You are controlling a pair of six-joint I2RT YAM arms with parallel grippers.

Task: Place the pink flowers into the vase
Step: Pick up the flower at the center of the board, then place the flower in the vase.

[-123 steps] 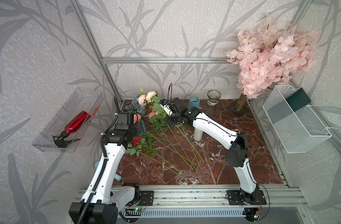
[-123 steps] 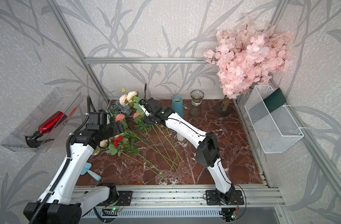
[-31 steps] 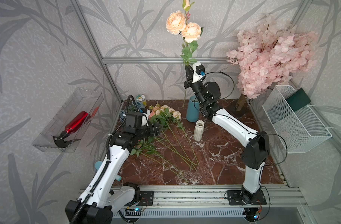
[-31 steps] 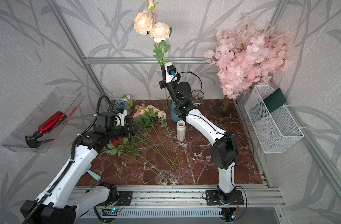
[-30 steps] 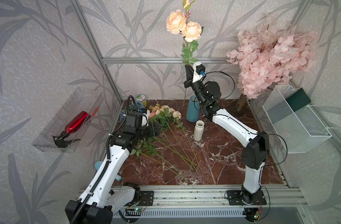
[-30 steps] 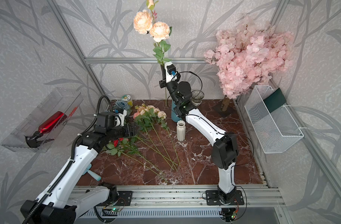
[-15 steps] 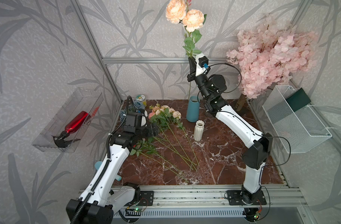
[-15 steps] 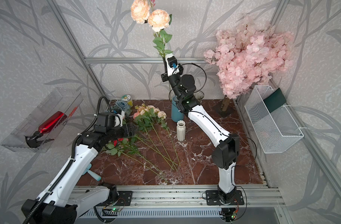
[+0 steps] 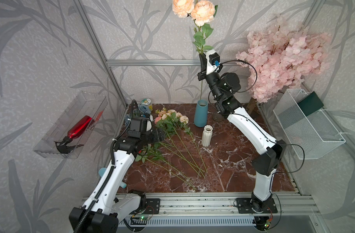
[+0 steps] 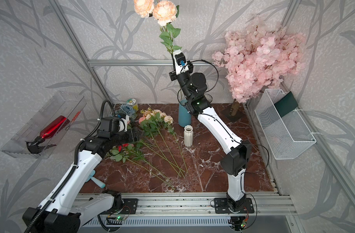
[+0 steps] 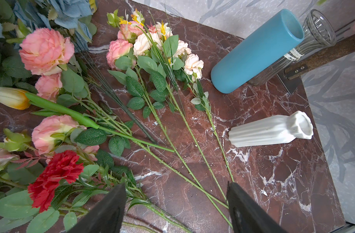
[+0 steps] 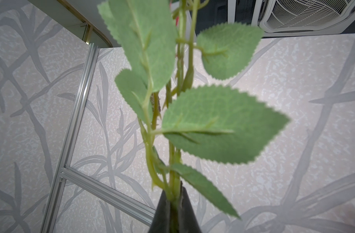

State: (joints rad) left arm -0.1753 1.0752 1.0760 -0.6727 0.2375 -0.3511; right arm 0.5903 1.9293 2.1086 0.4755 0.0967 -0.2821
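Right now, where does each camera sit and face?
Top views: side by side, high in front, looking down on the table; left arm, right arm, left gripper, right gripper.
Left wrist: left arm, looking down at loose flowers, blue vase; open fingers show.
Right wrist: raised right arm, looking up along held pink flowers at wall; shut fingertips show.
Shared: top and left wrist views show the white vase.

1. The blue vase (image 9: 201, 114) stands upright at the back of the table (image 9: 233, 171), its mouth open, with the stem of the pink flowers (image 9: 204, 11) hanging above it. A glass vase (image 11: 297, 46) stands just beside it.
2. A white vase (image 9: 206, 135) stands near in front, with bare marble between them.
3. On the left half lie loose flowers (image 9: 172, 123); the right half lies bare.
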